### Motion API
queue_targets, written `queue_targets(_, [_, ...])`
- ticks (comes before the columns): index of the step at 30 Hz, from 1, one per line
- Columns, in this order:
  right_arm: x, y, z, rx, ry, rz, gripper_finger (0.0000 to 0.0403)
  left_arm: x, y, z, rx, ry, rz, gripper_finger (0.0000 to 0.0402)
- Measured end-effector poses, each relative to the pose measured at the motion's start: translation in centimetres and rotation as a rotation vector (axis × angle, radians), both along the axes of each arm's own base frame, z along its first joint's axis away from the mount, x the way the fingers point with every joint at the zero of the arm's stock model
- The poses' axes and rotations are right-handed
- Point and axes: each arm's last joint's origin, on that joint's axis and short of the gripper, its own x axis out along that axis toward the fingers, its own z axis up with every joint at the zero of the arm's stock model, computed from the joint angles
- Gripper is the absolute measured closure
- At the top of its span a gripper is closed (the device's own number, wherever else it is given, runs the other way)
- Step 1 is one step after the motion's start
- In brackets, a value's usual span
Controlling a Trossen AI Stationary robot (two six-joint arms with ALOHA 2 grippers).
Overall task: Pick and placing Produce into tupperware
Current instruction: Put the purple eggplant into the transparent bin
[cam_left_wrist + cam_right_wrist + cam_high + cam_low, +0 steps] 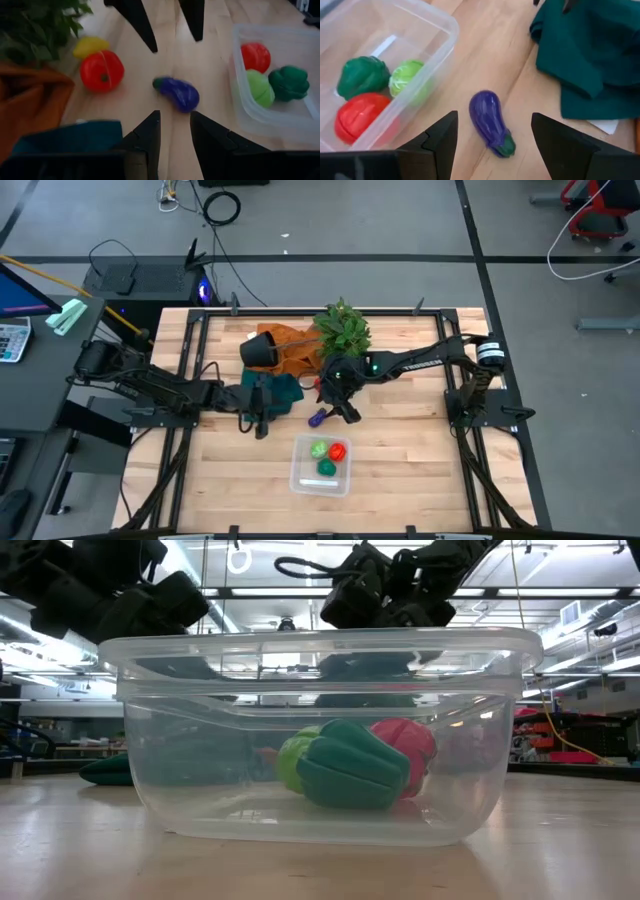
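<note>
1. The wooden surface [400, 460] is framed by dark rails; its near half is mostly bare boards, apart from the tupperware [320, 465] sitting close to the near edge, around the middle.
2. The far half is crowded: a black pot [262, 348] on its side, an orange cloth [295, 350], a bushy green plant [343, 328] and a dark teal cloth [278, 390] lie close together.
3. The right pincer [348, 412] hangs over the purple eggplant [491, 122], its fingers spread wide with the eggplant between them in the right wrist view and no contact visible.
4. The eggplant lies on bare wood between the teal cloth [590, 45] and the tupperware wall [437, 47], near both and touching neither.
5. The left pincer [258, 425] sits over the teal cloth's edge, pointed toward the eggplant [176, 93]; its fingers [150, 132] stand apart and grip nothing.
6. A red tomato [101, 70] and a yellow piece [90, 46] lie on the wood beside the plant, the two close together, well apart from the tub.
7. The tupperware [320, 650] is clear and lidless. Inside it are a red piece [360, 117], a light green piece [406, 77] and a dark green piece [362, 75], bunched together at one end.
</note>
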Motion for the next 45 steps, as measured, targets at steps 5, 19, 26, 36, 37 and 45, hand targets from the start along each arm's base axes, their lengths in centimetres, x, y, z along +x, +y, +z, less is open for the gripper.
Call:
queue_targets(5, [0.3, -0.1, -0.7, -0.005, 0.005, 0.029, 0.0191, -0.2, 0.0, -0.1, -0.014, 0.019, 0.007, 0.0290])
queue_targets(19, [2.8, -0.1, -2.3, -0.031, 0.091, 0.114, 0.0191, -0.9, 0.1, 0.9, -0.017, 0.008, 0.005, 0.0291])
queue_targets(26, [3.4, 0.4, -3.5, -0.096, 0.132, 0.154, 0.0191, -0.9, 0.1, 0.9, -0.017, 0.009, 0.006, 0.0290])
queue_targets(36, [3.7, 1.2, -5.0, -0.167, 0.157, 0.176, 0.0193, -0.9, 0.1, 0.9, -0.017, 0.012, 0.006, 0.0296])
queue_targets(37, [3.7, 1.2, -5.1, -0.167, 0.162, 0.176, 0.0194, -0.9, 0.1, 0.9, -0.017, 0.012, 0.006, 0.0295])
queue_targets(45, [3.8, 1.1, -4.8, -0.170, 0.144, 0.173, 0.0215, -1.0, 0.1, 0.9, -0.016, 0.012, 0.006, 0.0295])
